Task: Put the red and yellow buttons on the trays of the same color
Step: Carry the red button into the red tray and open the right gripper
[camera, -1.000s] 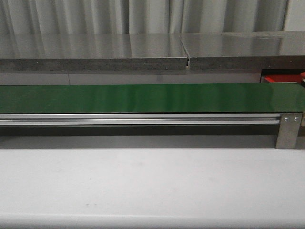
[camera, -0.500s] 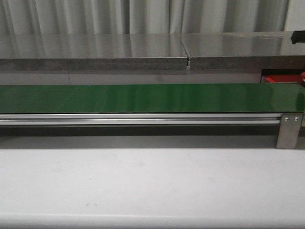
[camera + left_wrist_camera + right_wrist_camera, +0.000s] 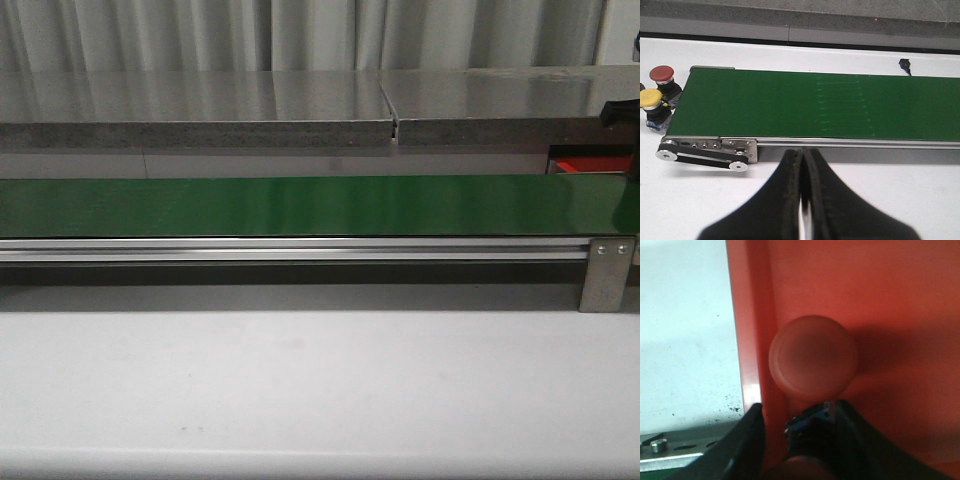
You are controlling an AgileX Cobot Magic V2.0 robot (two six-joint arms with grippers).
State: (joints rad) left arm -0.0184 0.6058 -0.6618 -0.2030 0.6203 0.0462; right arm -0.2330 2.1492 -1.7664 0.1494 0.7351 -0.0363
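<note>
Front view: a long green conveyor belt (image 3: 300, 205) runs across the scene on a silver aluminium rail (image 3: 290, 250), with a bare white tabletop (image 3: 300, 390) in the foreground and a grey stone-like ledge (image 3: 200, 120) behind. At the far right edge a sliver of the red plastic tray (image 3: 590, 164) shows beyond the belt, with a dark part of the right arm (image 3: 622, 112) above it. No button is visible in this view.

Left wrist view: the left gripper (image 3: 802, 200) hangs over the white table just in front of the belt's rail, its two black fingers pressed together with nothing between them. At the belt's end, beside the roller bracket, stand two push buttons on dark bodies: a red mushroom-capped button (image 3: 662, 74) and, touching it on the near side, a yellow mushroom-capped button (image 3: 650, 98). Both rest on the table, off the belt.

Right wrist view: the right gripper (image 3: 797, 432) is over the red tray, its black fingers (image 3: 747, 440) spread apart. Between them is a dark-bodied button; beyond the fingertips stands another red round-capped button (image 3: 813, 357), just inside the tray's wall, its dark body toward the fingers. Whether the fingers touch the body of the button between them cannot be told.
</note>
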